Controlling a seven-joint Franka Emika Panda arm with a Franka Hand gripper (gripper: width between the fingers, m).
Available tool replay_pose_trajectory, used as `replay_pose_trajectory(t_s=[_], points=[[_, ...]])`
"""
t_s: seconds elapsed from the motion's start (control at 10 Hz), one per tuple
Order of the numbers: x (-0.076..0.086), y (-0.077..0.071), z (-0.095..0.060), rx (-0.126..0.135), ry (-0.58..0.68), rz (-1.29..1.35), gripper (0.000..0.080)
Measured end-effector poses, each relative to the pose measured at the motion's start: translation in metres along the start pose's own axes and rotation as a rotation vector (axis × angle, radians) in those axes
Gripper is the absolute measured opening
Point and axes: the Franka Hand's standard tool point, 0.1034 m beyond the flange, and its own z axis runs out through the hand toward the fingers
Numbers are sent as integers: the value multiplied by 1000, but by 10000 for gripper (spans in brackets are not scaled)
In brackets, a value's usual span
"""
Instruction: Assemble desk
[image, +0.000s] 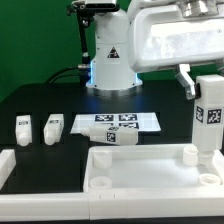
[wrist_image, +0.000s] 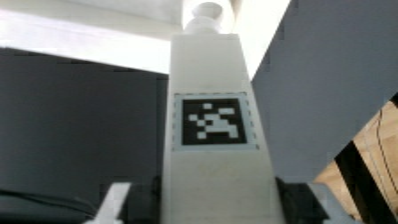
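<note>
Squarely within claw (wrist_image: 203, 202): upright leg (wrist_image: 214, 110)

Robot lab: marker board (image: 118, 122), Franka arm (image: 110, 55).

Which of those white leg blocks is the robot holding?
The leg at the exterior view's right, upright in the gripper over the tabletop; the other three legs rest loose on the table.

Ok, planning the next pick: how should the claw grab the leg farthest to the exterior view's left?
Probably from straight above, pinching the leg across two flat sides: it seems to lie flat, apart from the next leg. The claw now holds another leg.
</note>
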Motion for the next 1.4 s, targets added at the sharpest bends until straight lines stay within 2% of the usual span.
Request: replay_pose_trajectory(t_s=[0.6,0.9,1.4], points=[[7,3,13,3,-1,4,284],[-2,-3,26,9,-8,1,284],[-6,-1,32,7,-4,2,284]])
